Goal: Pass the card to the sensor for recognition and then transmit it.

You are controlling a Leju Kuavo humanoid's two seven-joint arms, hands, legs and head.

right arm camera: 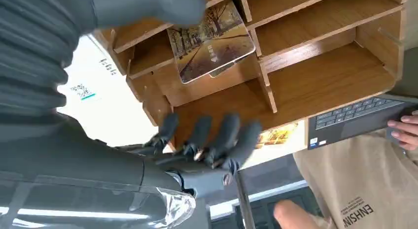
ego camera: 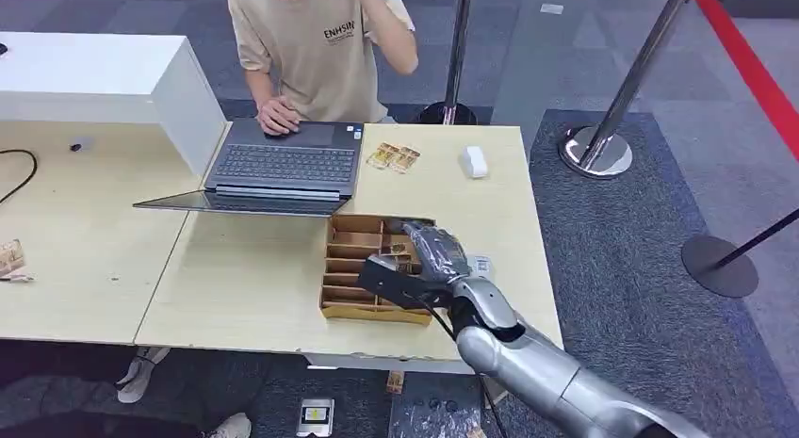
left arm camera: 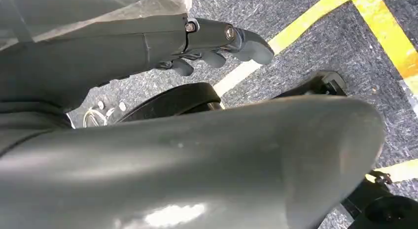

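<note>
A card with a tree-lined road picture (right arm camera: 212, 37) lies in a compartment of the wooden organizer box (ego camera: 350, 306) near the table's front edge. My right hand (ego camera: 433, 254) hovers over the box's right side, its fingers (right arm camera: 207, 135) spread with nothing in them and its thumb just above the card. A small white device (ego camera: 476, 161) sits on the table behind the box and slightly to its right. Two more picture cards (ego camera: 394, 157) lie beside the laptop. My left hand (left arm camera: 217, 47) hangs over the carpeted floor, holding nothing.
An open laptop (ego camera: 283, 170) stands behind the box, with a person (ego camera: 320, 42) resting a hand on it. A white label with a code (ego camera: 481, 265) lies right of the box. Stanchion posts (ego camera: 603, 146) stand on the carpet to the right.
</note>
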